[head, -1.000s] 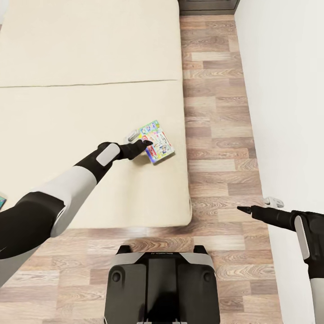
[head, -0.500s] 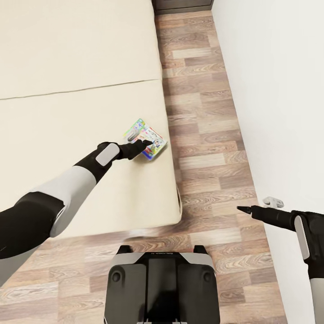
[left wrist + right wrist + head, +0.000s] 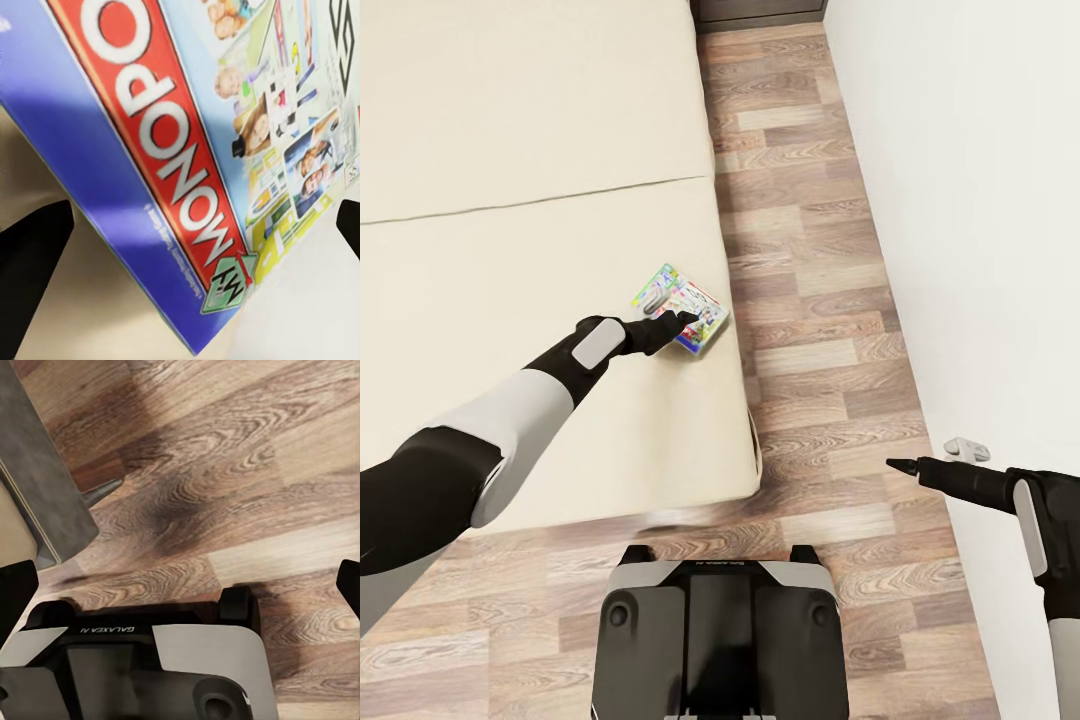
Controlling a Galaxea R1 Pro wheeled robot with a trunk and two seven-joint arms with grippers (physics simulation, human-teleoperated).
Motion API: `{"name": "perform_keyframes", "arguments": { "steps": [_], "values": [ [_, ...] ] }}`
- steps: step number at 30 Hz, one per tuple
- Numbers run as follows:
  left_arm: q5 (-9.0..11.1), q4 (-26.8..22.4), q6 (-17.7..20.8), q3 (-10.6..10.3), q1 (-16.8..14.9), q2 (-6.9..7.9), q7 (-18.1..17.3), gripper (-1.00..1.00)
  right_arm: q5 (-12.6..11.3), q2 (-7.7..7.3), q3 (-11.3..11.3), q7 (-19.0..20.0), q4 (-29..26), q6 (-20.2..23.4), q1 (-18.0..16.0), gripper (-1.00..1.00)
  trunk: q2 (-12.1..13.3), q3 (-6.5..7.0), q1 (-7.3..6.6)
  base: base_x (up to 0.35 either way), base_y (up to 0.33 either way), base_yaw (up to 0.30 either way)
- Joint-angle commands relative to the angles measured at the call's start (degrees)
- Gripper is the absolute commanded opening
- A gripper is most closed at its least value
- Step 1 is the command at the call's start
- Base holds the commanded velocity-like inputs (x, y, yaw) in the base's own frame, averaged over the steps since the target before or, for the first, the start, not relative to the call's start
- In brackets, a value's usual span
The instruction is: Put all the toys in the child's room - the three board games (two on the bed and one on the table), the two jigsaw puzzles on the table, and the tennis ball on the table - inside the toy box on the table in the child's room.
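Note:
A board game (image 3: 695, 300), a small flat box with blue sides and a red "MONOPOLY" band (image 3: 225, 135), lies on the beige bed (image 3: 510, 250) close to its right edge. My left gripper (image 3: 668, 310) reaches over the mattress to it. In the left wrist view the left gripper (image 3: 191, 236) is open, with a corner of the box between its dark fingertips (image 3: 30, 255). My right gripper (image 3: 930, 455) hangs open and holds nothing, over the wood floor beside the wall. Toy box, table, puzzles and ball are out of view.
A white wall (image 3: 980, 200) runs along the right, leaving a strip of plank floor (image 3: 810, 250) between it and the bed. My base (image 3: 720, 630) stands at the bed's foot corner (image 3: 45, 495). Dark furniture (image 3: 760, 10) closes the far end.
The whole view has shifted as the base moved. The board game has turned a little and now lies nearer the bed's right edge. Both arms keep their pose.

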Motion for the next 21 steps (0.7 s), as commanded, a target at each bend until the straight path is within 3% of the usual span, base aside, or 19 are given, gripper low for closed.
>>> {"name": "perform_keyframes", "arguments": {
  "steps": [1,21],
  "values": [
    [0.07,0.11,0.14,-0.36,0.01,0.01,-0.11,1.0,-0.13,0.02,-0.06,0.09,-0.03,0.39,-0.02,1.0,-0.04,-0.04,0.03,0.0,0.0,-0.012],
    [0.07,0.11,0.14,-0.37,0.08,0.11,-0.11,1.0,-0.14,0.14,0.04,0.09,-0.03,0.3,0.3,1.0,-0.04,-0.04,0.03,0.0,0.0,-0.004]
  ]
}}
